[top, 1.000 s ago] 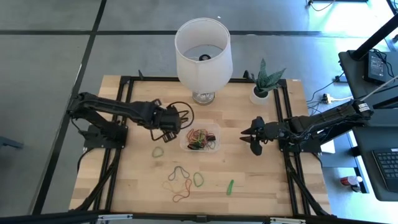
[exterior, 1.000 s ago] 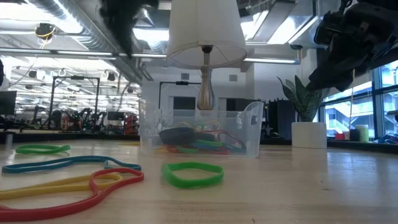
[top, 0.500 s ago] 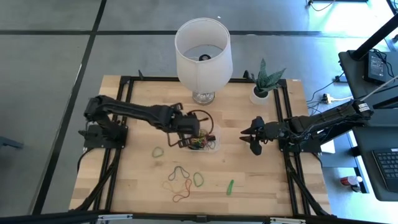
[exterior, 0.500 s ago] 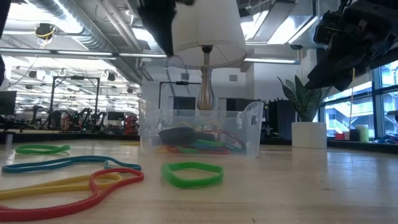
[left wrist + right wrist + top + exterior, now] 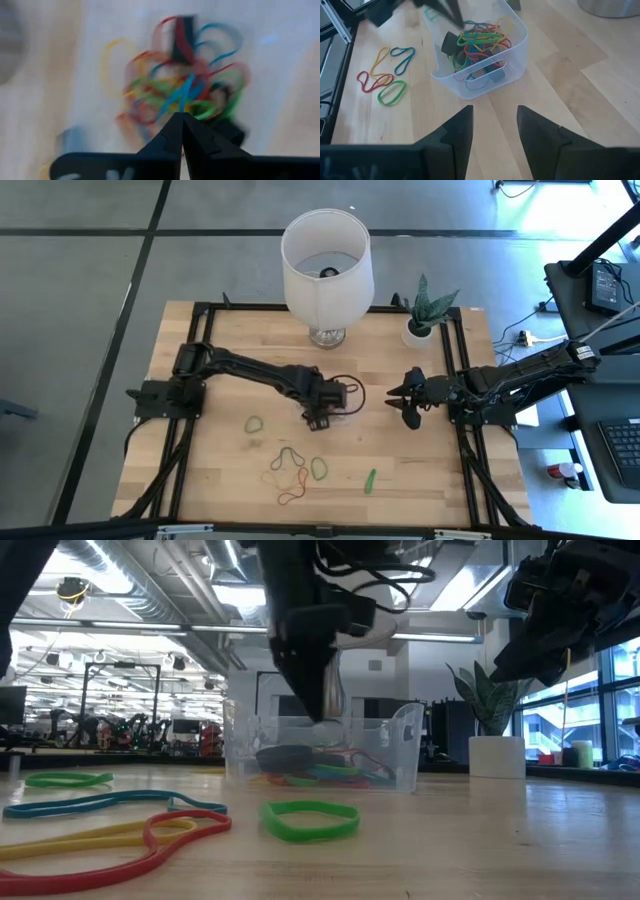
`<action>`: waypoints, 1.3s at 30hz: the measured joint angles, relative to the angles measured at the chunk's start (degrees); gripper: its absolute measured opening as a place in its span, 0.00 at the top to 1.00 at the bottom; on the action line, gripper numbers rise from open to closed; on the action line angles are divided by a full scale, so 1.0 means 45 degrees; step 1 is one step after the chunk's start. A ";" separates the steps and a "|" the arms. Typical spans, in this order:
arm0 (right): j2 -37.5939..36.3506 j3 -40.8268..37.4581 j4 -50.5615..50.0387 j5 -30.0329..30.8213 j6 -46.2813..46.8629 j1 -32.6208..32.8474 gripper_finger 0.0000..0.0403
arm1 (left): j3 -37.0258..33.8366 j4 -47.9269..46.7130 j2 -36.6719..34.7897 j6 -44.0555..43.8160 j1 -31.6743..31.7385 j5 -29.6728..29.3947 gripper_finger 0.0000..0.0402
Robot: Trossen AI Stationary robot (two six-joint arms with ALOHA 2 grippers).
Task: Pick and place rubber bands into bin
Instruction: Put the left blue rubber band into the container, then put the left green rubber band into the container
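Note:
The bin (image 5: 515,70), a clear tub, stands mid-table and holds a heap of coloured rubber bands (image 5: 480,37). My left gripper (image 5: 320,416) is shut and points steeply down over the heap, its tips at rim height (image 5: 325,716). It covers most of the bin in the high view. A blue band (image 5: 184,92) runs from its tips. Loose bands lie flat on the table nearer the front edge: a green one (image 5: 255,423), a cluster (image 5: 288,470) and two more green ones (image 5: 320,469) (image 5: 370,480). My right gripper (image 5: 402,402) waits open to the right of the bin. My left gripper pinches a blue rubber band (image 5: 176,107) at its fingertips, coming from above and pointing steeply down. The band runs from the tips down onto the heap in the bin. The wrist view is blurred, so which part of the loop it has does not show.
A tall lamp with a white shade (image 5: 327,255) stands just behind the bin. A potted plant (image 5: 422,328) is at the back right. Black frame rails (image 5: 200,360) run along the table's sides. Bare wood lies between the bin and my right gripper.
My left gripper has swung from left of the bin toward the table's right edge and down, tipping steeper, until its tips are over the heap at the bin's rim. It has stayed shut. The loose bands on the table have not moved.

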 joint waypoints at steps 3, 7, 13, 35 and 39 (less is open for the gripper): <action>0.0000 0.0000 -0.0005 -0.0004 0.0017 0.0000 0.61 | 0.0000 0.0901 0.0140 0.0002 0.0078 0.0974 0.93; 0.0000 0.0000 -0.0005 -0.0026 0.0076 0.0000 0.61 | 0.0005 0.1280 0.0145 -0.0001 0.0235 0.1398 0.82; 0.0000 0.0000 -0.0008 -0.0026 0.0355 0.0000 0.61 | 0.0005 0.1074 0.0033 0.0167 0.0421 0.1432 0.67; 0.0000 0.0000 -0.0068 -0.0021 0.0659 0.0001 0.61 | -0.0003 -0.0593 -0.2273 0.3149 -0.0642 0.0349 0.77; -0.0003 0.0000 -0.0192 -0.0021 0.0690 0.0000 0.61 | 0.0005 -0.1786 -0.2405 0.1492 -0.0834 0.0375 0.78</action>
